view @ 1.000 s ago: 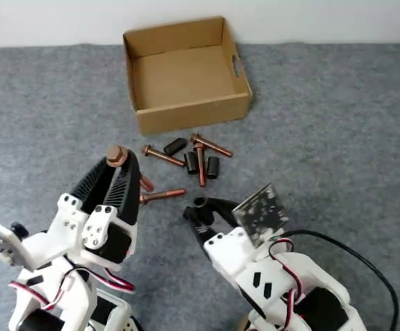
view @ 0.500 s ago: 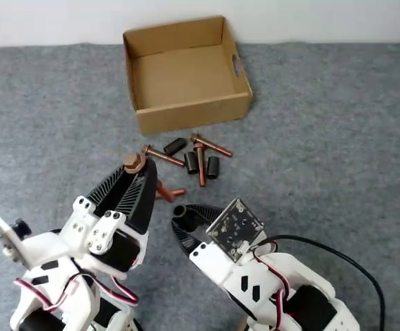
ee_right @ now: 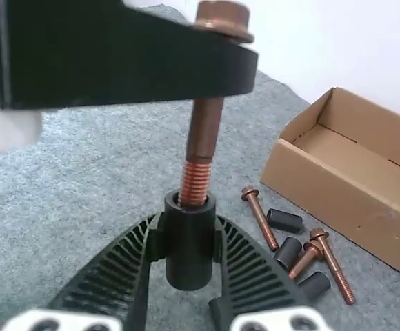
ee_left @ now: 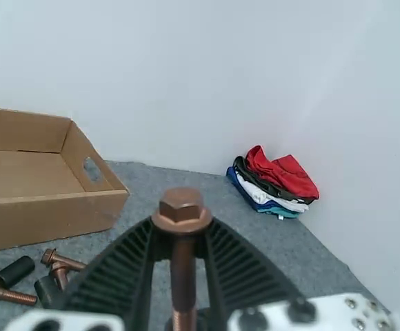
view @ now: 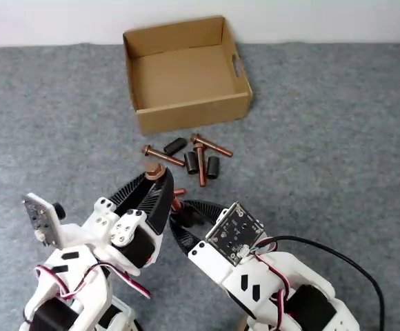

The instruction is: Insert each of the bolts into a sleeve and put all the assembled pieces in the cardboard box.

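As my left gripper [ee_left: 181, 238] clamps a bolt [ee_right: 205, 127] just entering the sleeve [ee_right: 188, 258] my right gripper [ee_right: 187, 231] clenches, the cardboard box [view: 186, 116] lies empty, other bolts [view: 211, 145] loose.

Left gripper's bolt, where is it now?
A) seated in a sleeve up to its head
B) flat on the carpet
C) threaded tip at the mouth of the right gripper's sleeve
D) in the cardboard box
C: the right wrist view shows the bolt, held by the left gripper, with its threaded tip at the open end of the sleeve in the right gripper.
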Available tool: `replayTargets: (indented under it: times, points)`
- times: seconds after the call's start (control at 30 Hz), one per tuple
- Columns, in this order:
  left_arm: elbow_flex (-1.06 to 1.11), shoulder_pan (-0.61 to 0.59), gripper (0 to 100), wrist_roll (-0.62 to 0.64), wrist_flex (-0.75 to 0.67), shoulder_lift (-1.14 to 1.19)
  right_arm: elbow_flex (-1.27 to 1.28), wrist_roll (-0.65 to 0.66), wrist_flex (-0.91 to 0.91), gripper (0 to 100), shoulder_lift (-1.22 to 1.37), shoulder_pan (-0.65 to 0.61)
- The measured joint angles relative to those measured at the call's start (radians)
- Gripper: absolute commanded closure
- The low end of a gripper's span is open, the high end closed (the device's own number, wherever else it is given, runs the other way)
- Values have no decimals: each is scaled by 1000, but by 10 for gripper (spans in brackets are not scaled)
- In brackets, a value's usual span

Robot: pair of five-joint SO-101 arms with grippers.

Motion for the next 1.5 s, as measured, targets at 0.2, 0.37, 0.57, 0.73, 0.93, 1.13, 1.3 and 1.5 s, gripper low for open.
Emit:
replayTargets:
  times: [0.2,0.37,0.57,0.73,0.93,1.13,1.3,1.5]
  points:
    - [11,72,994,-31,100,-8,2,0,0,991,0,0]
    - [9,121,944,-149,219,-9,-6,0,0,991,0,-2]
    - [-3,121,695,-235,308,-11,-5,2,2,991,2,29]
    - [-9,114,686,-229,339,-11,-6,15,3,991,-5,32]
    - [-41,71,694,-229,350,-9,-11,23,2,991,-12,37]
    - [-95,-31,918,-304,376,-9,-14,-5,0,991,6,196]
    - [-6,-184,992,-450,364,-9,-68,-34,0,991,181,411]
    - [298,-387,996,-612,221,-9,-348,-107,0,991,569,502]
